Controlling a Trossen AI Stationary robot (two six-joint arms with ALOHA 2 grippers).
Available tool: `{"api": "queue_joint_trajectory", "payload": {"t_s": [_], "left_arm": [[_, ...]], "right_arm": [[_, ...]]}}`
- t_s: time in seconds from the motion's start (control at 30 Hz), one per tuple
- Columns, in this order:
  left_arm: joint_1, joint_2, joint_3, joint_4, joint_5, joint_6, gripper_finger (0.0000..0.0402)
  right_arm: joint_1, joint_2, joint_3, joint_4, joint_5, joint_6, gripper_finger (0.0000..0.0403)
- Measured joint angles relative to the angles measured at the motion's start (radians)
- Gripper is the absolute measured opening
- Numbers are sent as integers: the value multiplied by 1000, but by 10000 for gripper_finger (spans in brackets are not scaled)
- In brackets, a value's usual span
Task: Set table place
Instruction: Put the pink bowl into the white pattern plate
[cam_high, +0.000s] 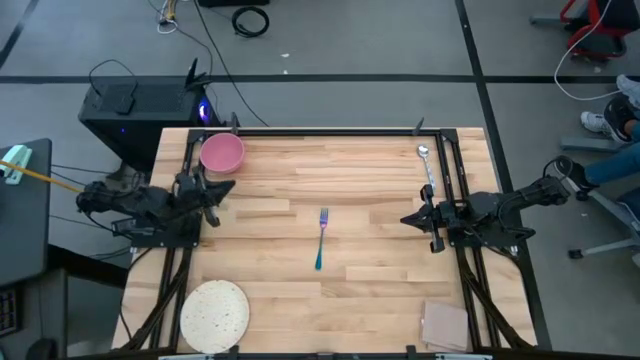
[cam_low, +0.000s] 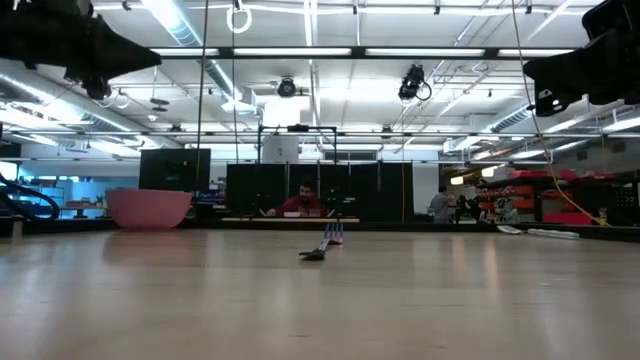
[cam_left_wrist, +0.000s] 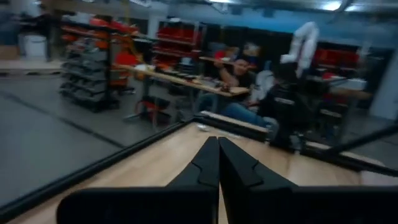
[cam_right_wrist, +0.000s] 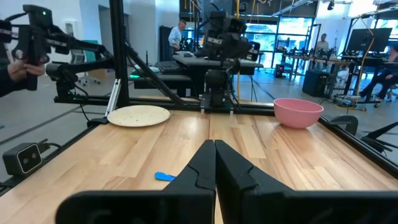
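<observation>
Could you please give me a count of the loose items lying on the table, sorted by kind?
Plate: 1
Bowl: 1
Fork: 1
Spoon: 1
Tan pad: 1
Total: 5

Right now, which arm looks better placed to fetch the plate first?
Probably the left. The plate lies at the table's left edge, on the left gripper's side; the right gripper waits across the table.
</observation>
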Motion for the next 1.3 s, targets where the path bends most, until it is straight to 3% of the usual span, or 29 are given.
{"api": "queue_joint_trajectory", "payload": {"t_s": [0.13, 0.3, 0.6, 0.87, 1.17, 1.3], "left_arm": [[0, 78, 99, -141, -66, -135, 6], [13, 231, 252, -358, -76, -312, 5], [178, 524, 524, -771, -32, -627, 6], [422, 717, 655, -852, 148, -641, 6], [776, 902, 677, -856, 407, -543, 6], [883, 965, 677, -840, 430, -477, 24]], "right_arm": [[0, 0, 0, 0, 0, 0, 6], [0, 0, 0, 0, 0, -22, 6], [0, 0, 0, 0, 1, -74, 6], [0, 0, 25, 3, 56, -132, 2], [0, 0, 45, 3, 56, -128, 2], [0, 0, 45, 2, 56, -128, 2]]}}
